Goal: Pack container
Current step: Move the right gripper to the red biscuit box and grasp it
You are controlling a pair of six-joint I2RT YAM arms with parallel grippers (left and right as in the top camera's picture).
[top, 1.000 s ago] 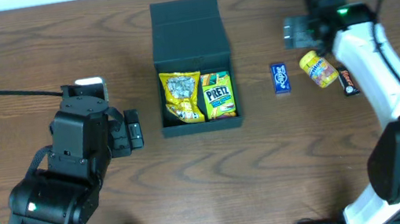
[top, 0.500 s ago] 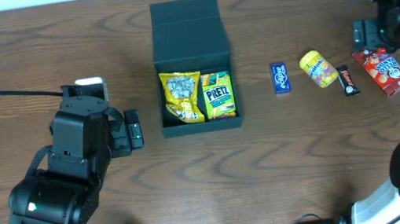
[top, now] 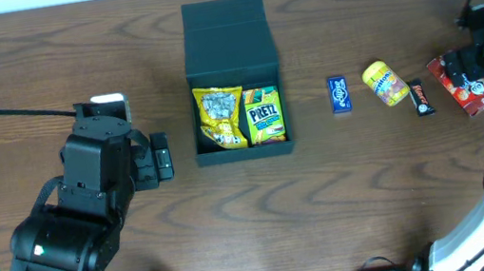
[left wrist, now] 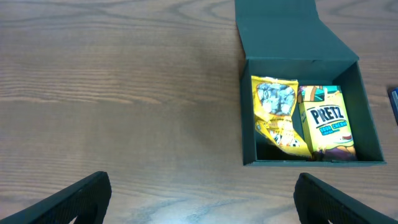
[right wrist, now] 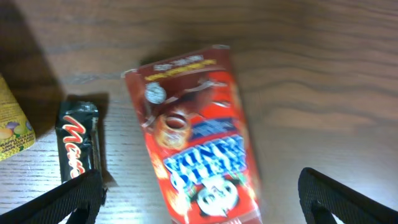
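The black container (top: 245,152) stands open at the table's middle, its flap lid (top: 225,24) laid back. Inside lie a yellow snack bag (top: 217,117) and a green Pretz box (top: 265,115). The left wrist view shows the container (left wrist: 311,163) with both packs. My right gripper (right wrist: 199,205) is open, its fingers on either side of a red snack carton (right wrist: 193,137) that lies on the table at the far right (top: 465,85). My left gripper (left wrist: 202,205) is open and empty over bare wood, left of the container.
Right of the container lie a small blue pack (top: 340,94), a yellow canister (top: 385,82) and a black Mars bar (top: 421,96), which also shows in the right wrist view (right wrist: 78,146). The red carton is near the table's right edge.
My right arm has swung from the back, near the yellow canister, out to the far right and now hangs over the red carton. The left arm has not moved.
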